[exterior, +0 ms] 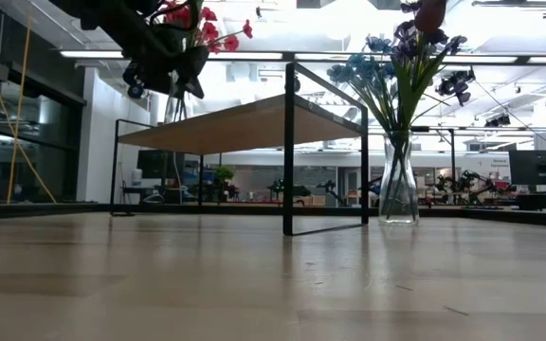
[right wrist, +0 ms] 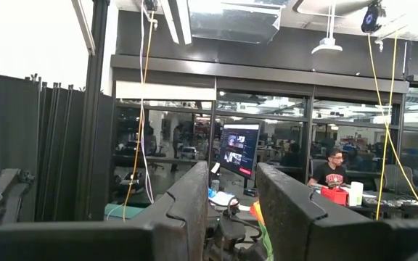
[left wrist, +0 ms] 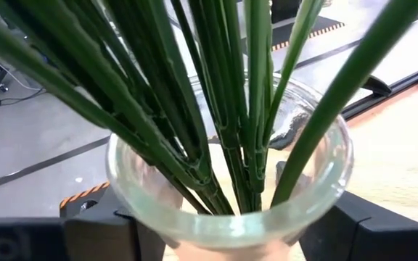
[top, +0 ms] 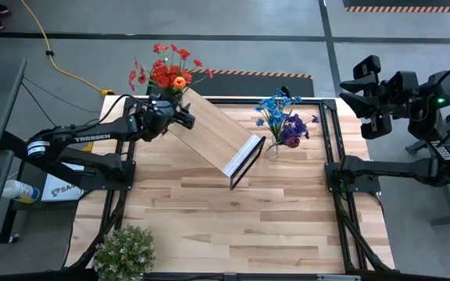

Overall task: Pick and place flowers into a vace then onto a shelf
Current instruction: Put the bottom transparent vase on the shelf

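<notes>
Here we note the left gripper [top: 184,119] at the shelf's [top: 213,133] far left end, jaws opening around a glass vase [left wrist: 231,210] of red flowers [top: 166,72]. Right gripper [top: 348,87] parked off the counter's [top: 233,215] right; its jaws are partly open.

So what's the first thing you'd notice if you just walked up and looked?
Probably the red and orange flowers in a glass vase, with the left gripper around the vase at the far left end of the shelf. Next, the blue and purple flowers in a second glass vase standing on the table by the shelf's right end. The right gripper waits off to the right.
</notes>
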You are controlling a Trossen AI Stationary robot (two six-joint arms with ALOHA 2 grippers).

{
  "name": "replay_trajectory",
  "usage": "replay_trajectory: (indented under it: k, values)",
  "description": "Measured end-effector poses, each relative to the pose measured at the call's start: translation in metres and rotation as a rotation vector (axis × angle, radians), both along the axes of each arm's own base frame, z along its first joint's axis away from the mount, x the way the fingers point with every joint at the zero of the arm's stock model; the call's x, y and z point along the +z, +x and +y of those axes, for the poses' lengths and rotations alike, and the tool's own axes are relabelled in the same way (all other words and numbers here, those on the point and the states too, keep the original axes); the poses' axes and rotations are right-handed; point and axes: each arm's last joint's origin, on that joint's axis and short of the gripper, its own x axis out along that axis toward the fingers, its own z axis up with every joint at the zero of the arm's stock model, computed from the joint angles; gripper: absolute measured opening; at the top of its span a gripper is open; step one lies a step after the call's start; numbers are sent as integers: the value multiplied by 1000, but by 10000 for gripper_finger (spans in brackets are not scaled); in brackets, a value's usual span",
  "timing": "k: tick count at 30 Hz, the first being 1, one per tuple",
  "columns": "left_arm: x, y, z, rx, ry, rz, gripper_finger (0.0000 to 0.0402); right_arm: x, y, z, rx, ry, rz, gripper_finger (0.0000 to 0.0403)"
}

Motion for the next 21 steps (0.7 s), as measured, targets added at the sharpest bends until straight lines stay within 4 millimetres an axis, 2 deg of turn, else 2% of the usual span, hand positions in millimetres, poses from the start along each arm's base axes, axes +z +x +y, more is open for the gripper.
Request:
replay_trajectory:
  k: [11, 16, 21]
  values:
    - [4, -5, -3, -24, -10, -8, 351, 0, 0, 0, 3, 8, 0, 110]
    - [11, -15, -7, -58, -21, -33, 368, 0, 0, 0, 3, 7, 0, 110]
    - [17, -24, -14, -175, -79, -76, 372, 0, 0, 0, -4, -3, -1, 110]
